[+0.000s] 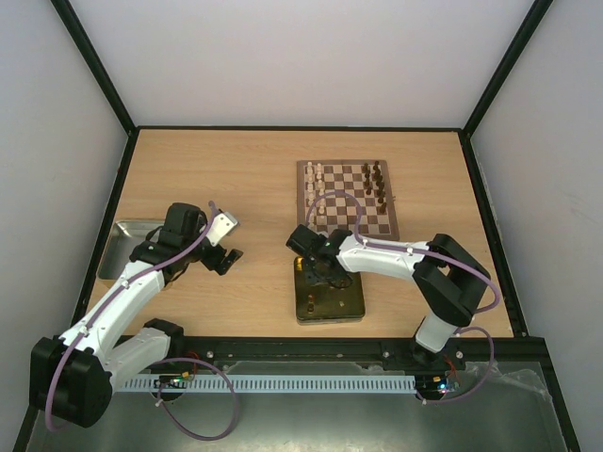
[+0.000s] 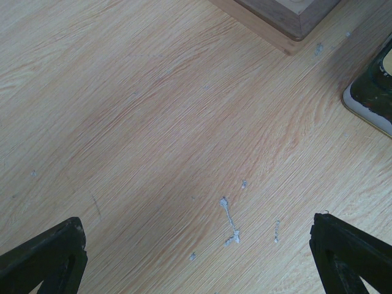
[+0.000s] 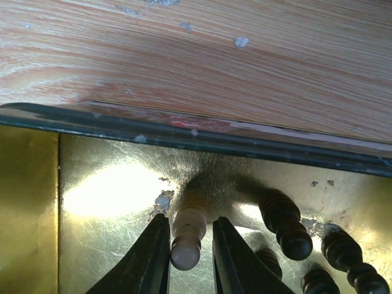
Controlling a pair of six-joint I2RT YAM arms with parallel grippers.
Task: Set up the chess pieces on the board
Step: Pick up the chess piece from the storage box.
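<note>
The board (image 1: 347, 200) lies at the back centre, with cream pieces (image 1: 318, 188) along its left side and dark pieces (image 1: 378, 185) along its right side. My right gripper (image 1: 316, 273) reaches down into the gold tin (image 1: 350, 303). In the right wrist view its fingers (image 3: 150, 257) straddle an upright cream pawn (image 3: 187, 236); the left finger touches it and a thin gap shows on the right. Several dark pieces (image 3: 286, 225) lie beside it in the tin (image 3: 104, 202). My left gripper (image 1: 222, 256) hovers open and empty over bare table (image 2: 184, 122).
A grey metal tray (image 1: 121, 247) sits at the table's left edge. The board's corner (image 2: 288, 15) and the tin's edge (image 2: 373, 98) show in the left wrist view. Black frame rails bound the table on every side.
</note>
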